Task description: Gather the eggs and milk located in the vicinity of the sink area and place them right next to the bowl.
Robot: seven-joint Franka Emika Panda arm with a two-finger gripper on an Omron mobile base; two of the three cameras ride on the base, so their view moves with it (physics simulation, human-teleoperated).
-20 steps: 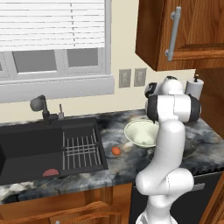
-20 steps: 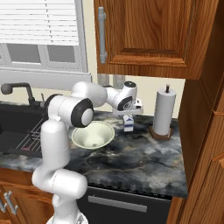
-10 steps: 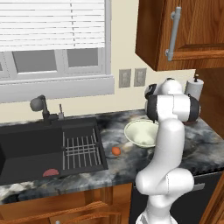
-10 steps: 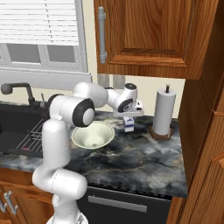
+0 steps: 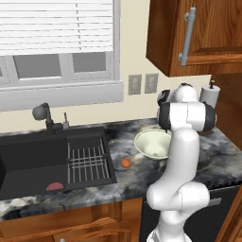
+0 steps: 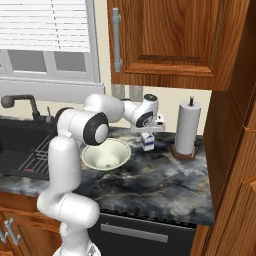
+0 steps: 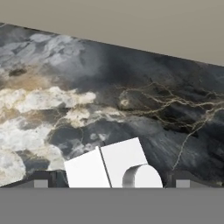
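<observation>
The bowl (image 6: 106, 154), pale and plain, sits on the dark marbled counter (image 6: 155, 182) between the black sink (image 5: 33, 163) and the paper-towel roll (image 6: 187, 125), the milk (image 6: 147, 141) just beside it beneath the spread tool (image 6: 148, 128), the egg (image 5: 125, 163) lying by the sink's rack (image 5: 87, 160).

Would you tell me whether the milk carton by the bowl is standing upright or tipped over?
Upright. In the right base view the milk carton stands on its base on the counter, right of the bowl, under the open gripper.
</observation>
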